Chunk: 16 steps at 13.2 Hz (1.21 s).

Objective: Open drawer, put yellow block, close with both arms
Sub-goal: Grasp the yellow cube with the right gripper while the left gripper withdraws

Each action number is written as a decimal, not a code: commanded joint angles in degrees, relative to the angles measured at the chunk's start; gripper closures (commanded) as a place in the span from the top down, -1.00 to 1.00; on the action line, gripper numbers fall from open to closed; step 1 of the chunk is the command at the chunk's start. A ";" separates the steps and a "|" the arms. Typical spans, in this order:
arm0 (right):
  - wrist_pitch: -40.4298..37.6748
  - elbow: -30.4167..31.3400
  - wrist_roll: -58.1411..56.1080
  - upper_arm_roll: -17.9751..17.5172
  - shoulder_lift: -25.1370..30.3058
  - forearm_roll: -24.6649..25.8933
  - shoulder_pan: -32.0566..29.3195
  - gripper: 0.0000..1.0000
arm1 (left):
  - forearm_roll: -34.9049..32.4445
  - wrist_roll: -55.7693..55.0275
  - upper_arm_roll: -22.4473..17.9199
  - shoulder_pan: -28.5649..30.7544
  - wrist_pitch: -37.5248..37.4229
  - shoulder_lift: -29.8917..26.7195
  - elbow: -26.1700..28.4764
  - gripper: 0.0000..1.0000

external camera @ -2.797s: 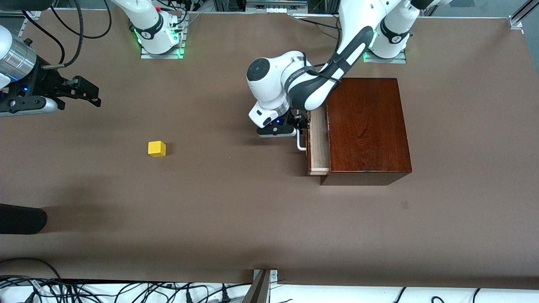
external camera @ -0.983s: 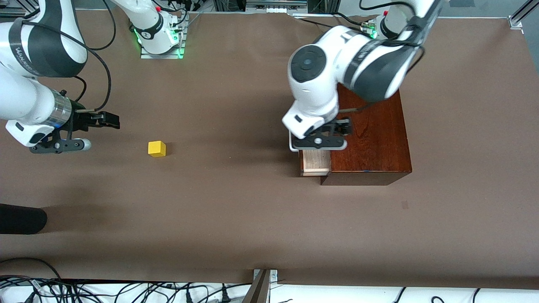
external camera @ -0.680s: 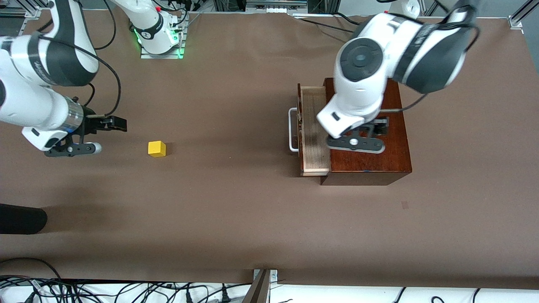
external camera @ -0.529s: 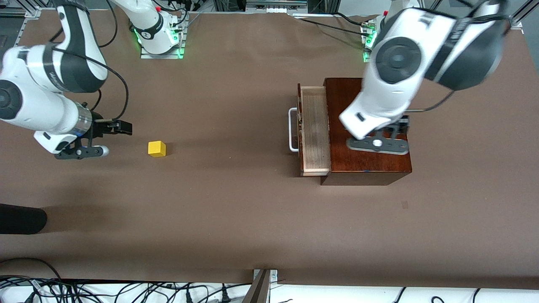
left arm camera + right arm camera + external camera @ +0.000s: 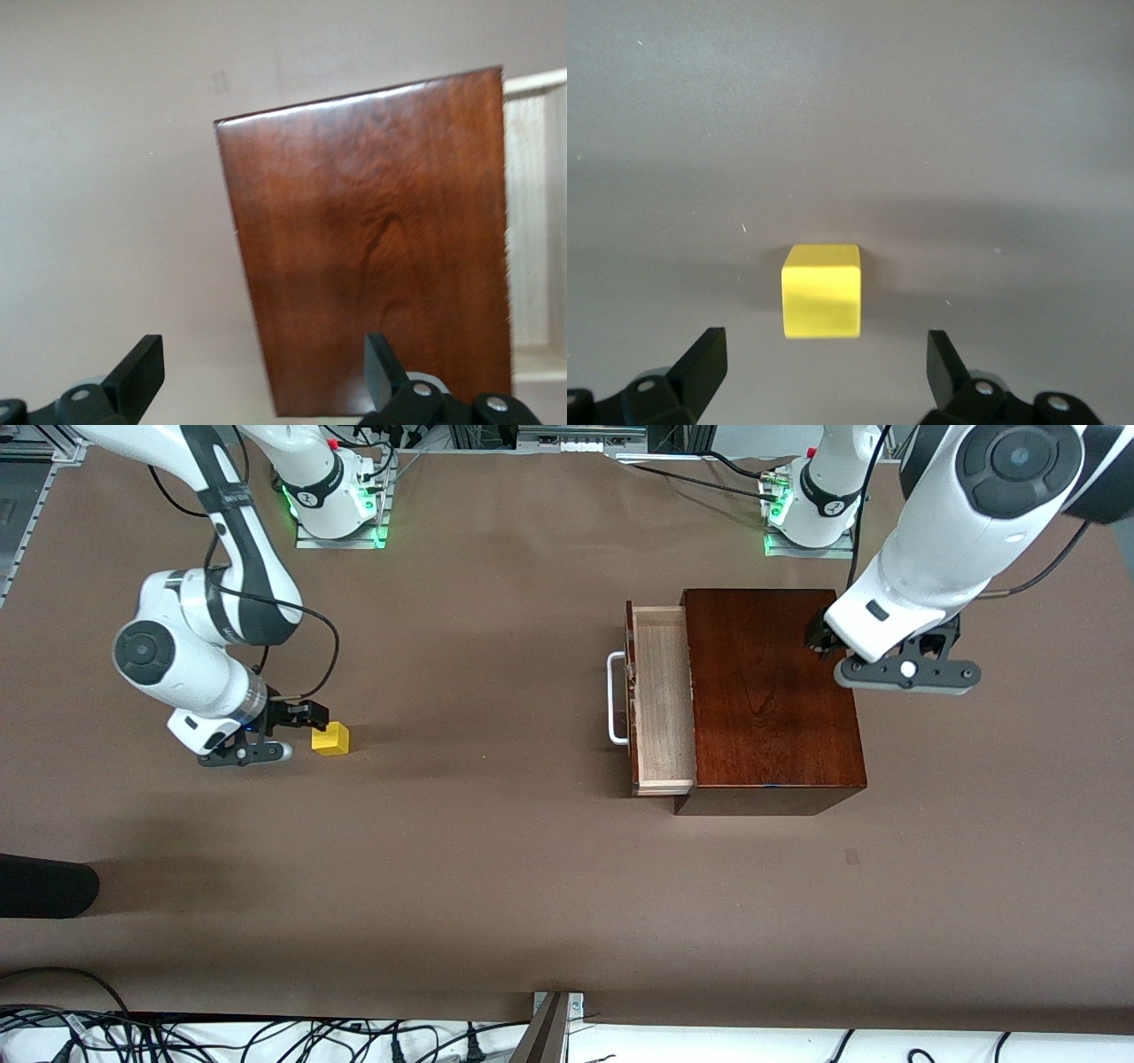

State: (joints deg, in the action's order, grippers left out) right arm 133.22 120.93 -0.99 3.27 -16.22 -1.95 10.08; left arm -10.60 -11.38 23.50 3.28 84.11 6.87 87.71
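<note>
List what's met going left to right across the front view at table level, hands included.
Right hand → yellow block → white loop handle → open drawer → dark wooden box → left hand, over the box's edge.

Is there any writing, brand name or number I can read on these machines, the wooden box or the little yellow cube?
No text can be read.
Right arm: a strip of lettering on the dark section, too small and blurred to read.
Both bases: a round emblem, no legible words.
Yellow block: plain faces.
Wooden box and drawer: bare wood, no label.
</note>
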 commanded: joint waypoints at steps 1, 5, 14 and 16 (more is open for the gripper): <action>5.89 1.24 -0.16 -0.46 -2.66 -1.56 0.02 1.00 | 5.48 12.48 0.23 9.08 2.38 -3.80 4.40 1.00; 9.95 1.50 -0.16 -0.64 -6.44 -3.14 0.02 1.00 | 9.10 20.61 0.23 15.44 2.20 -2.74 4.75 1.00; 13.21 4.67 -0.16 -0.72 -7.42 -3.77 0.02 0.34 | 10.25 17.54 -22.00 -3.10 14.82 -7.11 11.75 1.00; 13.21 4.49 -0.16 -0.72 -7.68 -3.77 0.02 -0.34 | 10.25 15.79 -22.71 -3.10 17.23 -9.77 15.38 1.00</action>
State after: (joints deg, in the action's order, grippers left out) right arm 145.24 124.48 -0.92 2.85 -24.31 -4.65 10.13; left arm -1.82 6.46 2.30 1.01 98.27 2.53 96.71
